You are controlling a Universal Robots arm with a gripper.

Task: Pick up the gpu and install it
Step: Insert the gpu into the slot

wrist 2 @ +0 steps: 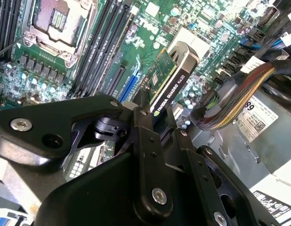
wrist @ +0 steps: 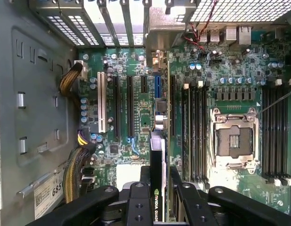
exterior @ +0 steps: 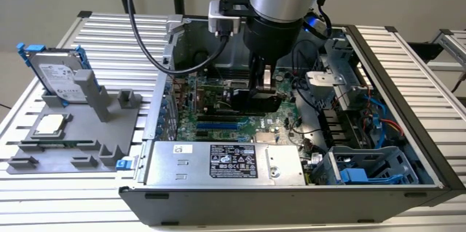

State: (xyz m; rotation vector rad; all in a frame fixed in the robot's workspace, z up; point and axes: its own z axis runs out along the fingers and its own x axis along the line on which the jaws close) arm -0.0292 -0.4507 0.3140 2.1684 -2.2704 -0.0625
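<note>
Above the green motherboard (wrist: 136, 108) inside the open computer case (exterior: 407, 150), gripper (wrist 2: 152, 117) pinches the gpu (wrist 2: 171, 77) edge-on; white lettering runs along its black edge.

white lettering on gpu (wrist 2: 170, 92) edge; printed labels on power supply (exterior: 233, 162), hard drive (exterior: 57, 76).

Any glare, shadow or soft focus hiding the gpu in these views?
Exterior view: the arm shades the gpu, which reads dark. Second wrist view: gpu crisp, tool near the lens. First wrist view: gpu edge-on, unevenly lit motherboard, glare patches not hiding it.
</note>
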